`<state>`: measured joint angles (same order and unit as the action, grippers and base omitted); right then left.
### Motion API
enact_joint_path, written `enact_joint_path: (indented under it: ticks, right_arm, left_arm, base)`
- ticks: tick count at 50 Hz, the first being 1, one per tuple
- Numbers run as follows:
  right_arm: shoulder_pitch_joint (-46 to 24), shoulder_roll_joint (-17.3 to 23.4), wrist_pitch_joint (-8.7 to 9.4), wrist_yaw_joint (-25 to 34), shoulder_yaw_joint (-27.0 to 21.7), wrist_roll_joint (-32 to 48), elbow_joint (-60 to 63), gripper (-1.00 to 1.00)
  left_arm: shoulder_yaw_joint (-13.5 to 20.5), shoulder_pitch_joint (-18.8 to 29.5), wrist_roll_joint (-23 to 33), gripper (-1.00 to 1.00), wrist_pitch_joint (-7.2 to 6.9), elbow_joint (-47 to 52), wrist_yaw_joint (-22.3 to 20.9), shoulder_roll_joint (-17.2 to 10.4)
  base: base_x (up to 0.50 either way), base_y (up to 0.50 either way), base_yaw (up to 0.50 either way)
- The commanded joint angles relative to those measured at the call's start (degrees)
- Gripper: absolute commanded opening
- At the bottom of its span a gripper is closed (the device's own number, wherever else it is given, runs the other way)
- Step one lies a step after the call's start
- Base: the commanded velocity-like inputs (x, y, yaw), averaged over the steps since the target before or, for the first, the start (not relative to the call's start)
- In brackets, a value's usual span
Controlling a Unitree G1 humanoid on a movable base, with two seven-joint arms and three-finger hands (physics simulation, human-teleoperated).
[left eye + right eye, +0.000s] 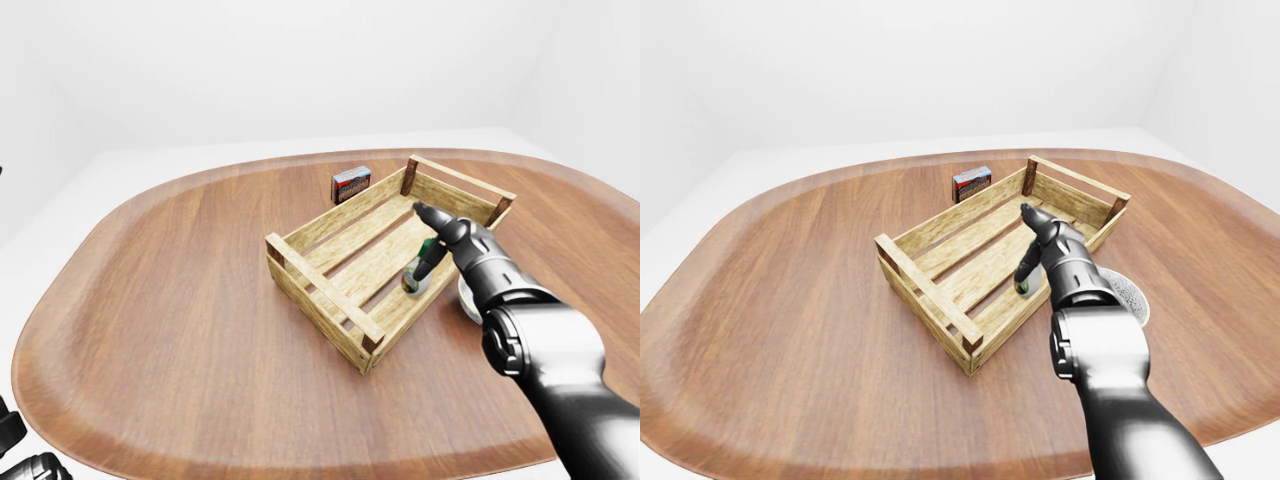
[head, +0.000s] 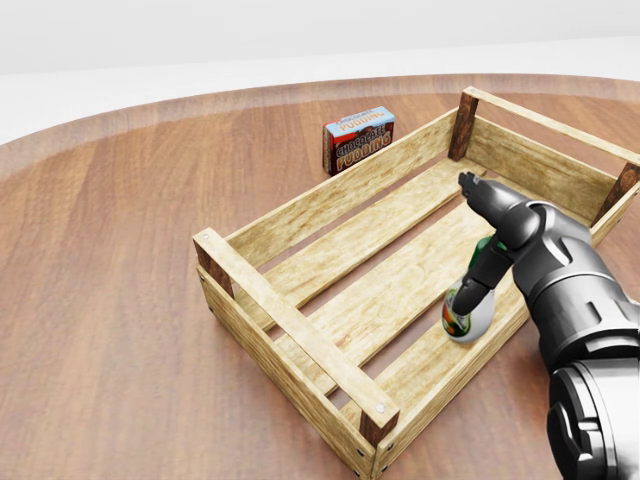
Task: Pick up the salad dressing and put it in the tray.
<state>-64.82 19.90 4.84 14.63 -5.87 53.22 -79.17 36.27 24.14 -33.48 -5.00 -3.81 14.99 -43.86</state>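
The right hand (image 2: 480, 230), fingers spread, half-hides the salad dressing (image 2: 467, 312) lying in the tray (image 2: 300, 335) — only the right-eye view shows a grey disc (image 1: 1132, 292) (partly covered) on the counter (image 1: 790, 300).

table (image 2: 120, 300): I see reddish-brown wood with a streaky grain
tray (image 2: 300, 345): pale yellow slats — dark brown corner posts
salad dressing (image 2: 468, 312): white bottle, green cap, a label in red, orange and green
pudding box (image 2: 358, 139): red-brown sides, light blue top edge, pale lettering
right hand (image 2: 490, 225): glossy black and grey — I read it as metallic
walls (image 1: 250, 70): plain white
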Motion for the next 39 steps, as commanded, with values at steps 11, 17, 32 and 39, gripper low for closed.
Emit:
enact_joint_path:
  ticks: [11,17,32,39]
  right_arm:
    - [-11.35,3.45,-6.11,5.89,0.89,-2.21,1.50,1.00]
    - [-12.94,5.22,-7.43,6.82,1.13,-3.49,1.98,1.00]
    - [-14.38,13.10,-7.23,8.33,-0.80,-8.84,4.43,1.00]
    - [-12.35,16.74,-6.83,9.29,-2.12,-14.92,7.53,1.00]
  left_arm:
    - [-0.15,0.25,-0.44,1.00,0.00,0.74,0.22,0.02]
    - [-0.32,0.49,-0.31,1.00,0.00,0.51,0.17,0.03]
    - [-0.98,0.52,0.08,1.00,0.00,0.81,0.27,0.73]
    - [-1.20,0.56,0.48,1.00,0.00,1.47,0.12,1.13]
  base:
    - [0.00,0.00,0.00]
    - [0.00,0.00,0.00]
    - [0.00,0.00,0.00]
    - [0.00,0.00,0.00]
